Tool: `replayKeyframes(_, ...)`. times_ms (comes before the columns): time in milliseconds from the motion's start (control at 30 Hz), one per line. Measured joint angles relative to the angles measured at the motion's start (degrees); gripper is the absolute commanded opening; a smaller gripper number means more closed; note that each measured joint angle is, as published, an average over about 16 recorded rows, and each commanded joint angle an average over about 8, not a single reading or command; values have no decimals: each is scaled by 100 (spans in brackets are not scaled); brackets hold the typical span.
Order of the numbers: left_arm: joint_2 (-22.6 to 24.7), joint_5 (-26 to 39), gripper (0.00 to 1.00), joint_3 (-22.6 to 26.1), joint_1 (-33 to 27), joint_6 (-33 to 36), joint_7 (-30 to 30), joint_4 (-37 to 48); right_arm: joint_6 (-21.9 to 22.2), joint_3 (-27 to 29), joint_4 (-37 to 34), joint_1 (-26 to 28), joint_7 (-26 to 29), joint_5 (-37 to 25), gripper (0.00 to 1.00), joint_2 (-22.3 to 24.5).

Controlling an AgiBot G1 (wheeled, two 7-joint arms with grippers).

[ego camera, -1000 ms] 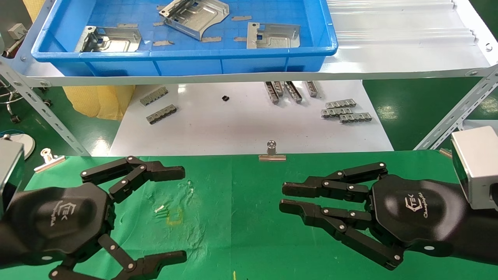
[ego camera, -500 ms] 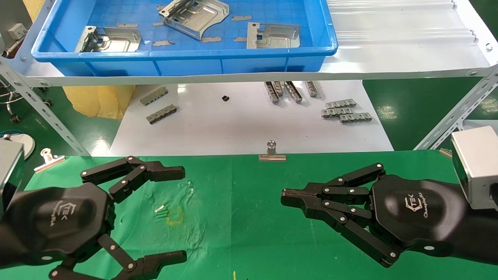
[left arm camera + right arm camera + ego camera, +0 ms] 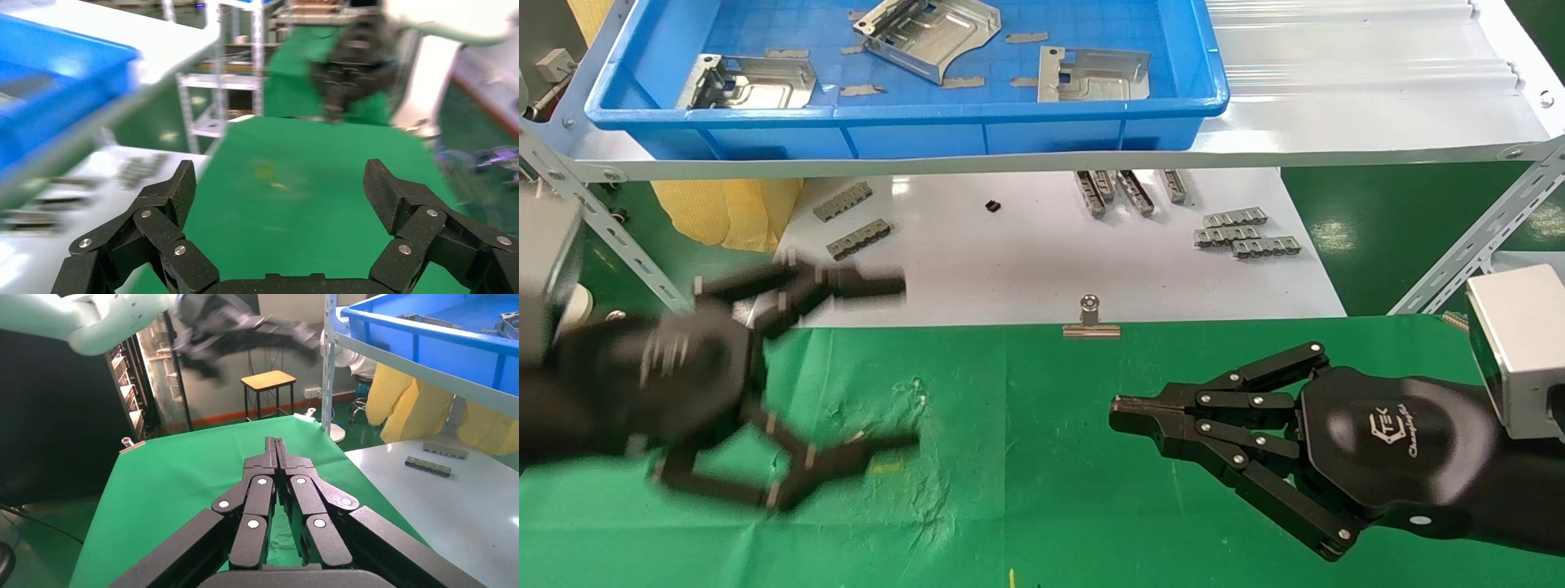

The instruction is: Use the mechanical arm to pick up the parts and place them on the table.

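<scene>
Three silvery stamped parts lie in the blue tray at the far side of the head view: one at the left (image 3: 752, 82), one in the middle (image 3: 928, 37), one at the right (image 3: 1095, 75). My left gripper (image 3: 901, 363) is open and empty, blurred with motion, above the left part of the green table (image 3: 1026, 490), at its far edge. In the left wrist view (image 3: 280, 184) its fingers stand wide apart over green cloth. My right gripper (image 3: 1120, 408) is shut and empty, low over the table's right side; the right wrist view (image 3: 275, 444) shows its fingertips pressed together.
The blue tray (image 3: 911, 135) sits on a raised white shelf with slanted metal legs (image 3: 1475, 245). Below it a glossy white board (image 3: 1026, 278) carries grey toothed strips (image 3: 1242, 233). A silvery clip (image 3: 1090, 321) holds the cloth's far edge.
My right gripper closed its fingers and then stayed still. My left gripper, still open, has lifted and moved away towards the tray side.
</scene>
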Motion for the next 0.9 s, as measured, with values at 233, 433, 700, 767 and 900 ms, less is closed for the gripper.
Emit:
replayKeyframes(233,732,838,100,336,-1414,-276,150,1385,0,0,0,0,0,0,0,0)
replayKeyframes(433,1589,1578,100,614,-2577,-1022,549,3071,0,0,0,0,0,0,0,0)
replayKeyframes(700,2737,2351,100,896,-3692,-2730,1031,5098,0,0,0,0,0,0,8,0)
replayKeyframes(767,2969,2494,86,952,-3876,-3160,1089,5477,0,0,0,0,0,0,33,0)
replayKeyframes(900,3334,2715,36,1055,-4128,-3827,1130,6046,0,0,0,0,0,0,83,0)
